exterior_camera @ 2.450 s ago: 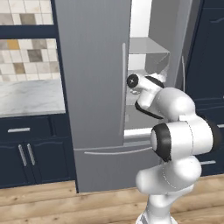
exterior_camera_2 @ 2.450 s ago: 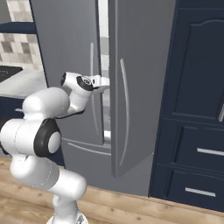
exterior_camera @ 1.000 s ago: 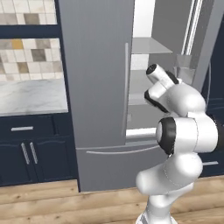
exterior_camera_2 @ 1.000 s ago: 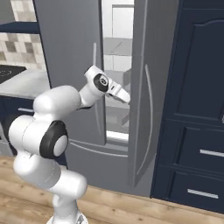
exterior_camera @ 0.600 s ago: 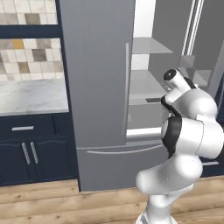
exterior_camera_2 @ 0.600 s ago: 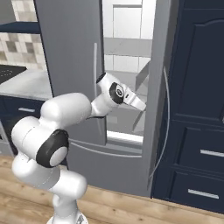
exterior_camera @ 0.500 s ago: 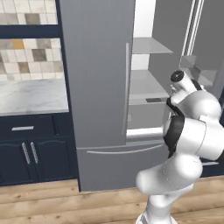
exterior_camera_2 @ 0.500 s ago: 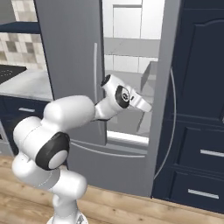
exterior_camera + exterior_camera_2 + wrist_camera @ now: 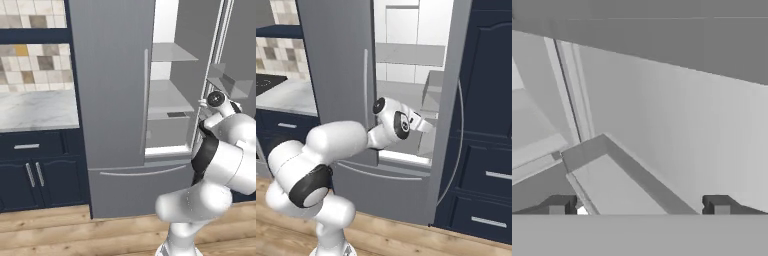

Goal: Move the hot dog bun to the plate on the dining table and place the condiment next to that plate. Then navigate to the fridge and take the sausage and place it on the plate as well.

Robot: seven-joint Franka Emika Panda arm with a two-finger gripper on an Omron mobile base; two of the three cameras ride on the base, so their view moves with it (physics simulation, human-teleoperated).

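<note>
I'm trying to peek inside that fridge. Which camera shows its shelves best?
The left base view: the fridge stands with its right door swung open and several shelves show one above another. The right base view sees the inside partly, with the arm in front. The hand view shows pale panels up close, between the open gripper tips.

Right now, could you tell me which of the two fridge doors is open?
The right door of the fridge is swung open, baring white shelves; the left door, with its long handle, is shut.

I see the tall grey fridge (image 9: 112, 100) at the frame's centre, right door swung open, white shelves showing.
</note>
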